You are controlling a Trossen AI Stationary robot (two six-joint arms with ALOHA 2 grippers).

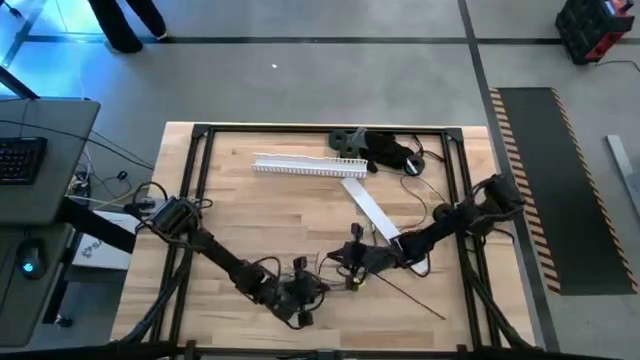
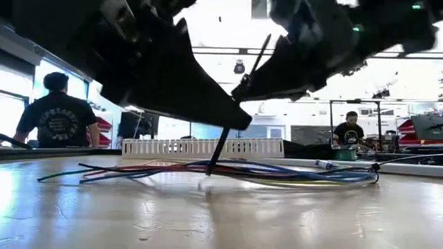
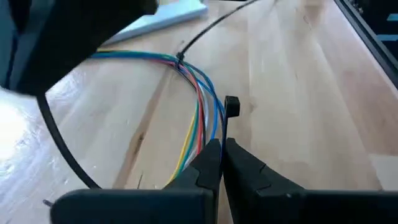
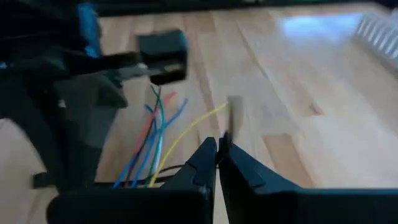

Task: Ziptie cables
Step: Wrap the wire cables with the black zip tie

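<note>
The cables (image 3: 200, 112), a thin bundle of coloured wires, lie flat on the wooden table (image 1: 250, 220) near its front middle, with their ends splayed (image 4: 155, 124). A black zip tie (image 3: 180, 59) is looped around the bundle, and its tail runs off to the right, toward the front. My left gripper (image 3: 221, 149) is shut on another black zip tie (image 3: 227, 121) just above the cables. My right gripper (image 4: 219, 144) hovers close beside it, shut on a thin dark strip. In the low view a black strip (image 2: 221, 145) slants up from the cables (image 2: 277, 173) between both grippers. My left gripper pinches the zip tie's strap just below its square head (image 3: 231, 106) between its two fingertips. The head sticks out beyond the tips, clear of the table. My right gripper pinches a thin dark strip (image 4: 224, 134) at its fingertips. The strip is blurred, so I cannot tell which part of it the fingers hold.
A white slotted duct (image 1: 305, 167) lies at the far side of the table, with a flat white strip (image 1: 372, 208) slanting right of centre. A black gadget (image 1: 385, 150) sits at the far right. A thin dark strand (image 1: 410, 300) lies near the front. People (image 2: 59, 117) stand in the room behind.
</note>
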